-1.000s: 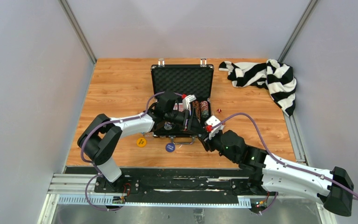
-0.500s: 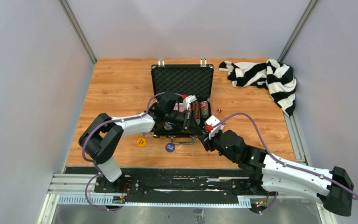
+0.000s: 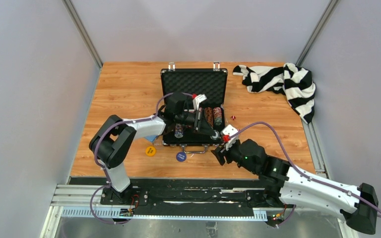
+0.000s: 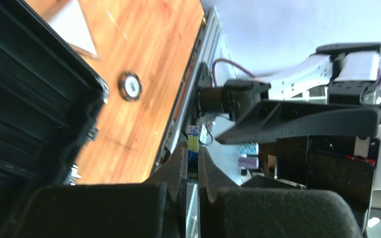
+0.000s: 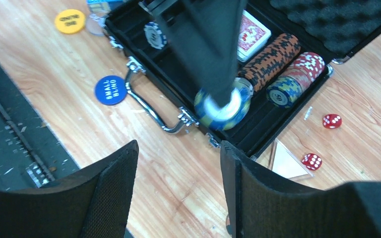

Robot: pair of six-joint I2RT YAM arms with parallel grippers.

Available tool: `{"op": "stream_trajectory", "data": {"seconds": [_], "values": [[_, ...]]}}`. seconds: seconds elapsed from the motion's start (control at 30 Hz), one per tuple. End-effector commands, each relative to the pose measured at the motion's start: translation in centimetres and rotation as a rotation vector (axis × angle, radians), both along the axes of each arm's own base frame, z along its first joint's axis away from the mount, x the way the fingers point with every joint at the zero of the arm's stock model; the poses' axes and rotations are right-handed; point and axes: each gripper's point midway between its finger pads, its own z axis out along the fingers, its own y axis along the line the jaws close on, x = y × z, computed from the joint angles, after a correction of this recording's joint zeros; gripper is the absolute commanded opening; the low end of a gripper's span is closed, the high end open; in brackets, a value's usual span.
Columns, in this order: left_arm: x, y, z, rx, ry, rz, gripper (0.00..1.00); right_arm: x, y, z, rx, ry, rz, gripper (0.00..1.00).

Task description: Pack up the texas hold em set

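Top external view: the black briefcase (image 3: 193,85) lies open mid-table with its foam-lined lid raised toward 12 o'clock. The left arm reaches in from 9 o'clock, and the left gripper (image 3: 213,134) sits over the tray's 5 o'clock corner; its fingers are pressed together with only a slit between them. The left wrist view shows a sliver of blue and yellow at the tips; it is pinched between them. In the right wrist view the left gripper's dark finger ends on a blue-and-yellow chip stack (image 5: 228,118) held above the tray; inside the tray lie an orange-and-black chip row (image 5: 270,59), a red-and-white chip row (image 5: 307,63) and a red-backed card deck (image 5: 253,34).

The right gripper (image 3: 218,154) hovers over the wood just off the case's 5 o'clock corner, near the metal handle (image 3: 196,148); its fingers are spread wide with nothing between them. A blue button (image 3: 180,156) lies at 6 o'clock of the case, just beside the handle; a yellow button (image 3: 150,150) lies at 7 o'clock. A red die (image 3: 232,117) rests on the table at 3 o'clock of the case; a striped cloth (image 3: 283,82) is heaped at 2 o'clock, well apart.
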Motion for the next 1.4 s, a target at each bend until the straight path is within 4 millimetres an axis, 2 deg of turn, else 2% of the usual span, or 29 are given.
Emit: {"op": "stream_trajectory", "data": {"seconds": [0.0,0.1,0.2,0.3,0.33,0.43,0.5,0.6,0.77,1.0,1.2,1.27,1.37], "values": [[4.1,0.4,2.4,-0.074,-0.141,0.039,0.0,-2.3,-0.8,0.0,0.026,0.043,0.085,0.62],[5.6,0.7,2.6,-0.077,-0.189,0.051,0.0,-2.6,-1.3,0.7,0.099,0.037,0.068,0.62],[7.0,0.9,2.1,-0.021,-0.307,0.05,0.0,-0.7,-4.0,1.4,0.139,-0.011,-0.119,0.59],[8.8,1.5,0.4,0.121,-0.48,0.035,0.0,0.4,-5.8,1.8,0.148,-0.051,-0.225,0.58],[9.1,2.0,-1.1,0.212,-0.543,0.003,0.0,0.6,-6.1,1.9,0.146,-0.059,-0.243,0.57],[10.0,2.2,-2.7,0.373,-0.698,-0.079,0.0,0.7,-6.3,1.6,0.135,-0.052,-0.263,0.57],[10.6,1.7,-3.2,0.393,-0.777,-0.111,0.0,0.8,-6.4,1.2,0.129,-0.04,-0.279,0.57],[10.6,0.9,-3.8,0.377,-0.892,-0.183,0.0,0.8,-6.4,0.7,0.121,-0.03,-0.284,0.56],[9.6,-0.3,-3.8,0.323,-1.028,-0.323,0.0,0.8,-6.6,0.1,0.12,-0.024,-0.291,0.56],[9.6,-2.4,-4.6,0.288,-1.068,-0.374,0.0,0.8,-7.1,-0.8,0.098,-0.014,-0.312,0.56],[10.5,-3.9,-5.6,0.313,-1.068,-0.383,0.0,0.8,-7.1,-1.2,0.081,-0.013,-0.309,0.56],[10.6,-4.2,-5.6,0.32,-1.063,-0.397,0.0,0.8,-7.2,-1.1,0.081,-0.017,-0.31,0.56],[10.4,-4.2,-6.7,0.35,-1.028,-0.439,0.0,0.8,-7.3,-1.0,0.087,-0.024,-0.31,0.56]]}}
